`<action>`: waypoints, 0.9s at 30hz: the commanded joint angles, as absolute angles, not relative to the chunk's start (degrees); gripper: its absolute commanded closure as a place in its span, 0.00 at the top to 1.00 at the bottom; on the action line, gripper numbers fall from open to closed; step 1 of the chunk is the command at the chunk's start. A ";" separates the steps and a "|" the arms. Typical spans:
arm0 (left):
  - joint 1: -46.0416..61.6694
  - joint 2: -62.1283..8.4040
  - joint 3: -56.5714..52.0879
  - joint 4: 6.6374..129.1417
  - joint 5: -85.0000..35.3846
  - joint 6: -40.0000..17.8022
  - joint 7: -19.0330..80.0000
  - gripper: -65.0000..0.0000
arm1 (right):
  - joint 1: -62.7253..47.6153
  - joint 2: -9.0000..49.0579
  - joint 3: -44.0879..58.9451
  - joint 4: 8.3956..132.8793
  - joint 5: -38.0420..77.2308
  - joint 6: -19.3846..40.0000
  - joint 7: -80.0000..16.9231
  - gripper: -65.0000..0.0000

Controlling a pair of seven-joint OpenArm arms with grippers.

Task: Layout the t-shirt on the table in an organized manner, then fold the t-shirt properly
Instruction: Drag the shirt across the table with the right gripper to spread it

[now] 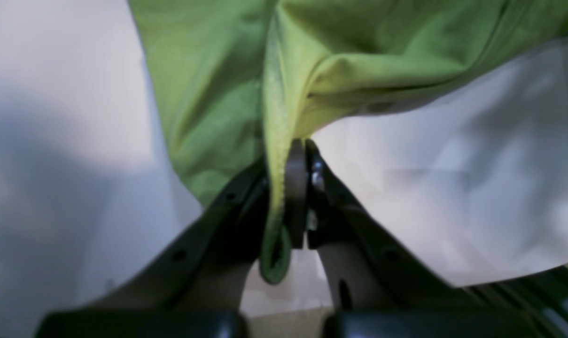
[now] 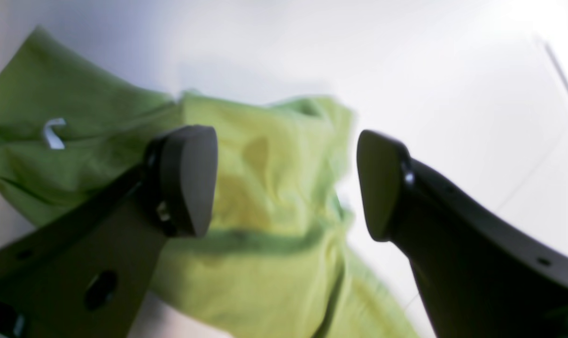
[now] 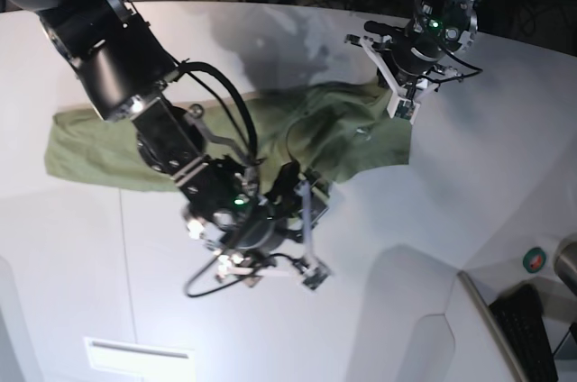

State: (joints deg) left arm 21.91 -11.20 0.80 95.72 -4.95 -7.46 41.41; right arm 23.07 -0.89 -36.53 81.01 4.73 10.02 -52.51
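Jaws of left gripper [image 1: 297,188] clenched on hem fold of t-shirt [image 3: 207,134], holding that edge low at table [image 3: 451,247]. Right gripper [image 2: 286,180] jaws spread wide, grasping nothing, hovering over crumpled green cloth. Shirt lies stretched across white tabletop, one end flat, other end bunched. Small white tag [image 2: 53,133] visible on fabric.

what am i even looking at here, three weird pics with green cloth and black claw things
It is a two-armed robot handling a green t-shirt on a white table. The base view looks down on the whole scene. The other two pictures come from cameras on the wrists, looking along each claw. The left gripper is shut on a hem of the shirt. The right gripper is open above the shirt, holding nothing. A small white tag shows on the cloth.
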 commanded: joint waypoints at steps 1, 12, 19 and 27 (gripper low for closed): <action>21.76 -11.47 0.66 96.57 -5.14 -7.16 40.66 0.00 | 26.24 -2.68 -38.46 78.37 4.70 9.71 -51.56 0.69; 22.20 -11.47 0.66 96.57 -5.14 -7.16 40.66 0.00 | 33.63 -8.48 -52.44 52.97 4.88 9.71 -37.49 0.69; 22.29 -11.47 0.66 96.48 -5.14 -7.16 40.66 0.00 | 33.89 -8.40 -52.44 40.22 4.88 9.71 -29.41 0.68; 22.11 -11.56 -0.04 96.48 -5.14 -7.16 40.66 0.00 | 33.27 -8.22 -52.26 39.96 4.88 9.27 -25.27 0.09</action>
State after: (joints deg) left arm 22.22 -11.14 0.19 95.70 -4.97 -7.38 41.36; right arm 31.48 -7.68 -52.62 39.00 4.78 9.82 -26.02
